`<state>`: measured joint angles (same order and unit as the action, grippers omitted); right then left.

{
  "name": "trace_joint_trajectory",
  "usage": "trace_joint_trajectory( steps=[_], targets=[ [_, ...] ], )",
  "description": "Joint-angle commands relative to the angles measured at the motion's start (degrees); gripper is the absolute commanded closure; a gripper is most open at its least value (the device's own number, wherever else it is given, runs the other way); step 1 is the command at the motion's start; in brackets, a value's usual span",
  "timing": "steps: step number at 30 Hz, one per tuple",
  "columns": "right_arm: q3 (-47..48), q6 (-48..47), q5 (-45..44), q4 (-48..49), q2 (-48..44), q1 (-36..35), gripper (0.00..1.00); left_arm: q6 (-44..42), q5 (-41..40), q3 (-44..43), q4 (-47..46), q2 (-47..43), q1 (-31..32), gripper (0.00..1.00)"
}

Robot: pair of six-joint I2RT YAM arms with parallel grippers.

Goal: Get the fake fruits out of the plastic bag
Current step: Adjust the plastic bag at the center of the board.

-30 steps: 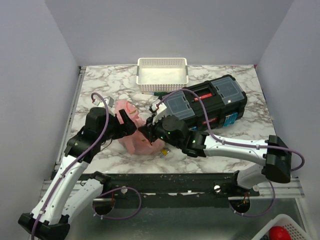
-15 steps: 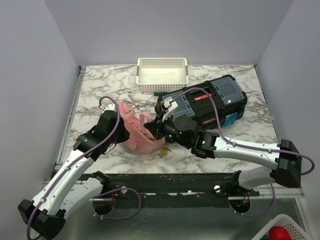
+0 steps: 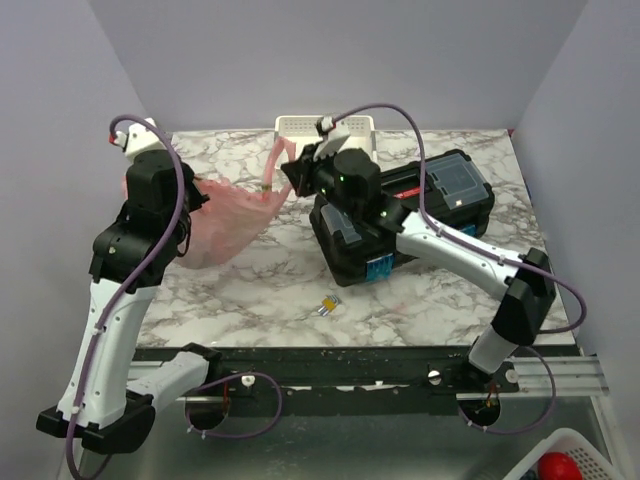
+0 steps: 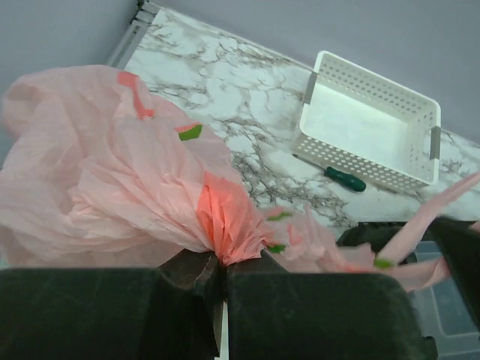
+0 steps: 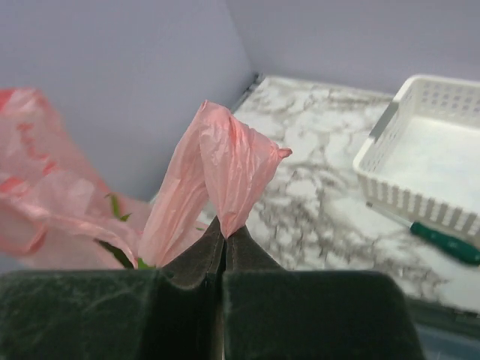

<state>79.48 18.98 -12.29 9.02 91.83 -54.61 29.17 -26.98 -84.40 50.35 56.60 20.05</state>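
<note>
Hanging between left gripper [image 4: 217, 274] and right gripper [image 5: 223, 244], plastic bag [image 3: 225, 215], both clamped on it, fruits unseen.

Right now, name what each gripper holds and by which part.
Both hold the plastic bag: left gripper pinches a bunched fold, right gripper a narrow strip.

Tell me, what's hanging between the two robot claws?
The pink plastic bag, stretched from the left gripper to the right gripper, both pinching it; the top view shows it.
</note>
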Motion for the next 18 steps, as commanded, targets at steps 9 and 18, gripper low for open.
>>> trace_joint_trajectory(
  steps=[9, 18],
  targets=[
    [12.1, -6.6, 0.7, -5.3, 8.7, 4.1, 0.87, 9.0, 23.6, 21.8, 8.1, -16.3, -3.4, 1.00],
    [6.3, 2.5, -4.5, -23.2, 1.5, 4.1, 0.25, 12.3, 44.7, 34.1, 3.7, -21.5, -3.6, 1.00]
  ],
)
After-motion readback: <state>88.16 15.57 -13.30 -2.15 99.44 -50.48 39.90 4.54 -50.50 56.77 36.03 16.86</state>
